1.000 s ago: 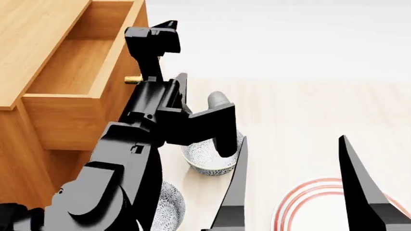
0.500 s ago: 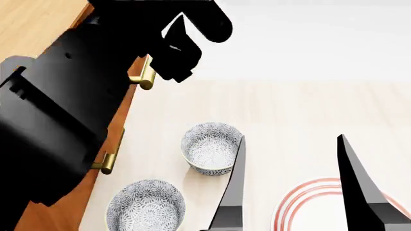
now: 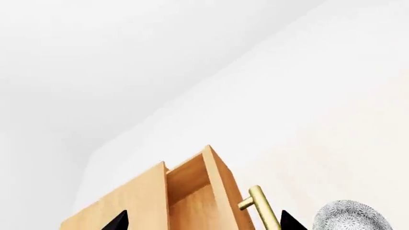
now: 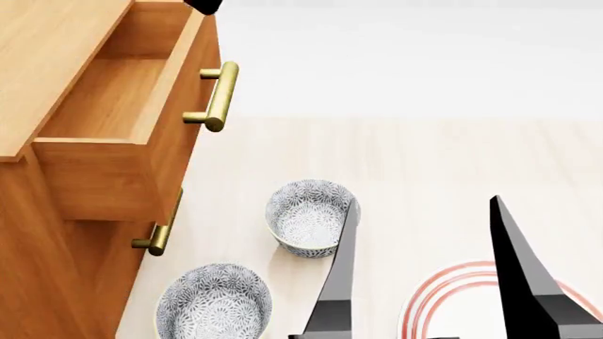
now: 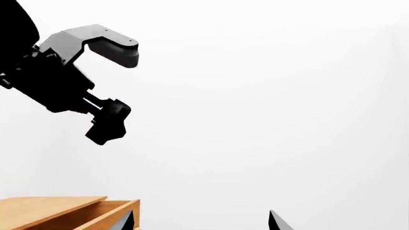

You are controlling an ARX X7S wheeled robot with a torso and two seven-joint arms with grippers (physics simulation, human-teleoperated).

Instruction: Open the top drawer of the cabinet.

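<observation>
The cabinet (image 4: 52, 42) stands at the left of the head view. Its top drawer (image 4: 181, 152) is pulled out, showing the lighter wood box inside, with its brass bar handle (image 4: 219, 95) free. My left gripper (image 3: 203, 224) is open and empty, high above the cabinet and looking down on the open drawer (image 3: 191, 191) and handle (image 3: 262, 208). Only a black tip of the left arm (image 4: 203, 6) shows in the head view. The raised left arm (image 5: 64, 81) shows in the right wrist view. My right gripper (image 4: 428, 282) is open and empty, low at the right.
A second drawer's brass handle (image 4: 160, 229) sits below the open drawer. Two patterned bowls (image 4: 311, 215) (image 4: 215, 305) lie on the pale floor by the cabinet. A red-rimmed white plate (image 4: 452, 300) lies under the right gripper.
My left arm has let go of the handle and lifted up out of the head view. The top drawer stays pulled out. The right gripper has barely moved.
</observation>
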